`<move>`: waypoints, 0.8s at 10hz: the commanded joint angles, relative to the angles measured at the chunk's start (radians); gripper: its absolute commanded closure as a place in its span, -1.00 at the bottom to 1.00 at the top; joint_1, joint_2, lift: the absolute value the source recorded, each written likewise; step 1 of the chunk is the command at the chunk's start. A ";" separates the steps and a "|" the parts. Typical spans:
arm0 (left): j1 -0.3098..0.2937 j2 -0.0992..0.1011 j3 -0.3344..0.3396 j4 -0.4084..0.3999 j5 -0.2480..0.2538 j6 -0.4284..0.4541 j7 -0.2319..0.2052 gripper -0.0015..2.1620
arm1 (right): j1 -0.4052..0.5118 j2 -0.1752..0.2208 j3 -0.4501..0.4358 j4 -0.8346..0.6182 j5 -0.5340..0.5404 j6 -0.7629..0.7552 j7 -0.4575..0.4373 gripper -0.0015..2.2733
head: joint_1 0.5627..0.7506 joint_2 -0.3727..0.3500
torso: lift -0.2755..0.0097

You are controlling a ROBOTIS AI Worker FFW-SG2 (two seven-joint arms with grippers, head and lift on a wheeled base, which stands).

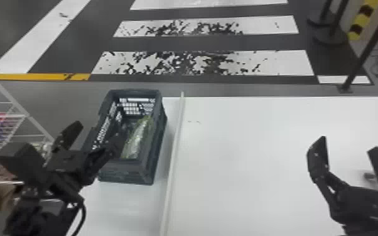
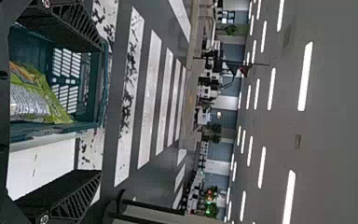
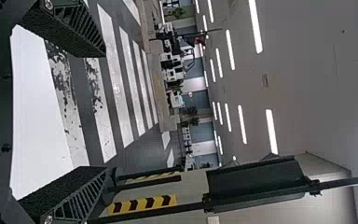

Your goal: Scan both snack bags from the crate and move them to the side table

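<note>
The left end effector (image 1: 99, 131), wide open and empty, hangs by the crate (image 1: 125, 172) at eleven o'clock, presumably to straddle the bag (image 1: 137, 138); the right end effector (image 1: 350, 143), also open, empty, is at two.

The snack bag (image 2: 53, 102) is green and silvery, the crate (image 2: 32, 44) dark teal, the table (image 1: 254, 157) plain white.

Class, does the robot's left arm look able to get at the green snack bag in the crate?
Probably yes: the left gripper is open near the crate and nothing covers the bag, though it may need to clear the rim.
</note>
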 commanded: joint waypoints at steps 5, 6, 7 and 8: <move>-0.291 -0.011 0.019 0.088 -0.003 0.473 0.083 -0.92 | 0.004 -0.010 0.020 0.008 0.039 0.011 0.000 -0.94 | 0.41 0.53 | 0.73; -0.346 -0.015 0.008 0.130 -0.009 0.494 0.081 -0.92 | 0.007 -0.010 0.028 0.008 0.049 0.020 0.000 -0.94 | 0.41 0.54 | 0.73; -0.397 -0.018 0.005 0.166 0.000 0.558 0.066 -0.90 | 0.015 -0.007 0.031 0.005 0.060 0.023 -0.001 -0.94 | 0.41 0.56 | 0.73; -0.449 -0.017 -0.007 0.215 0.000 0.586 0.067 -0.90 | 0.018 -0.004 0.031 0.008 0.063 0.030 -0.005 -0.94 | 0.41 0.56 | 0.73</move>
